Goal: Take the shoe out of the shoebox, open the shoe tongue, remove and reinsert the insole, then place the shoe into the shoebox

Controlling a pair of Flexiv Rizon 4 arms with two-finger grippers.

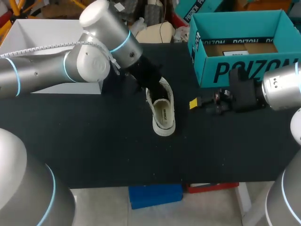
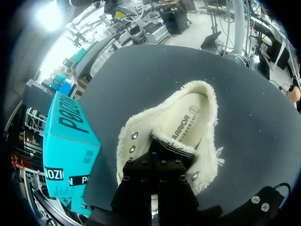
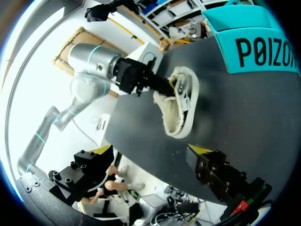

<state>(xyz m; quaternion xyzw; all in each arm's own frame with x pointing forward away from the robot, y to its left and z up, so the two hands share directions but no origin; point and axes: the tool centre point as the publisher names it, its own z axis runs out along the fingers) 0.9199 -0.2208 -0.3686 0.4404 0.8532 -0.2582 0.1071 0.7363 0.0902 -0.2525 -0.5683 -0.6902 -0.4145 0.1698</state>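
A cream canvas shoe point(image 1: 163, 113) lies on the black table point(image 1: 94, 141), its opening facing up and its printed insole showing. My left gripper point(image 1: 148, 84) is at the shoe's far end, shut on the shoe tongue point(image 2: 170, 145); its black fingers point(image 2: 141, 181) hide the tips. In the left wrist view the shoe point(image 2: 190, 125) spreads out just ahead of the fingers. The open teal shoebox point(image 1: 235, 70) stands at the back right. My right gripper point(image 1: 200, 102) hovers open just right of the shoe, holding nothing. In the right wrist view the shoe point(image 3: 181, 101) lies ahead of that gripper point(image 3: 150, 150).
A white box stands at the back left under my left arm. Bare black tabletop stretches in front of the shoe and to its left. The shoebox point(image 2: 66, 141) sits close beside the right arm.
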